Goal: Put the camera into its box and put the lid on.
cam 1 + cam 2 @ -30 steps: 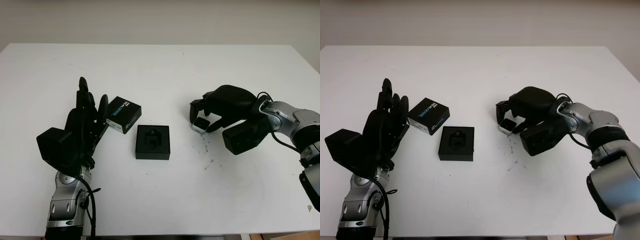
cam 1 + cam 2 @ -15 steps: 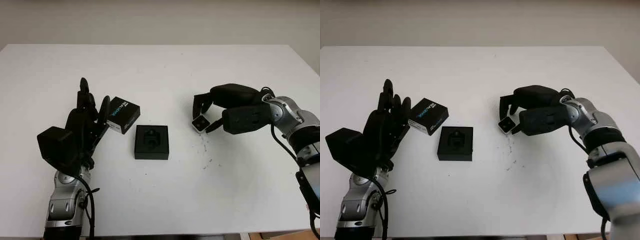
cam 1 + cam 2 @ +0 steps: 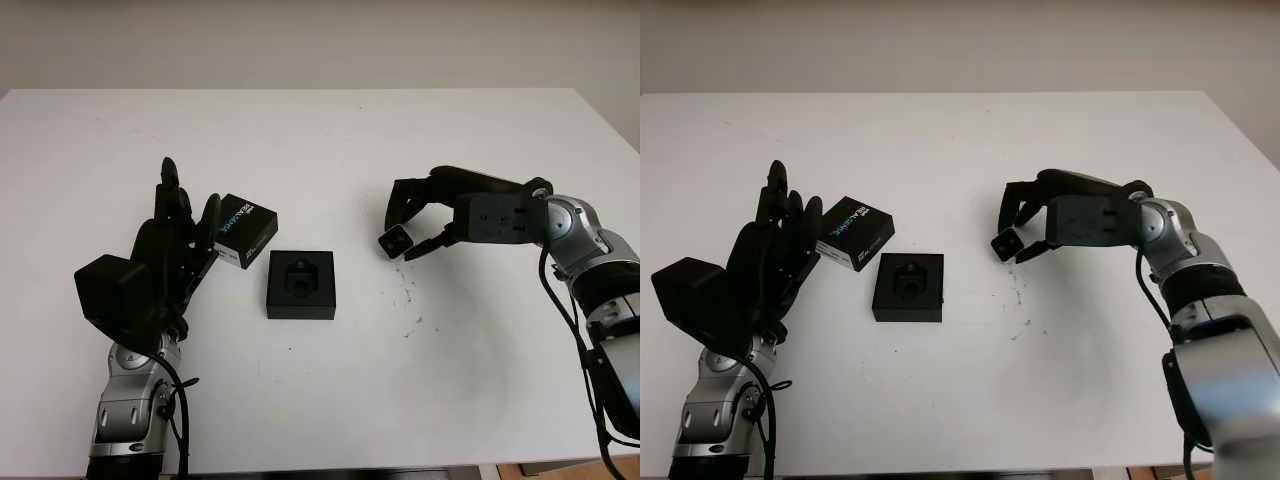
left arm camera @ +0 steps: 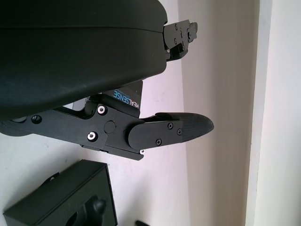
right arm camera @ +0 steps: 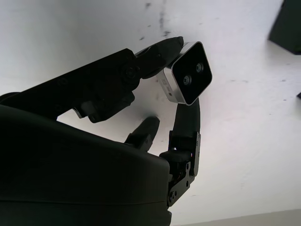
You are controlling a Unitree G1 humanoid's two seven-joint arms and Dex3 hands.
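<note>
Camera's up off the table! Left hand [image 3: 165,255] waits open beside the lid [image 3: 245,230]; the box [image 3: 301,285] sits open mid-table; right hand [image 3: 425,215] pinches the camera [image 3: 396,240]. Next, carry it leftward over the box and lower it in.

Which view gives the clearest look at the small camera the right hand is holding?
The right wrist view: the camera sits close up between the right hand's fingertips, its dark front face and two lenses plain to see. In the eye views it is a small dark block in the fingers, above the table.
</note>
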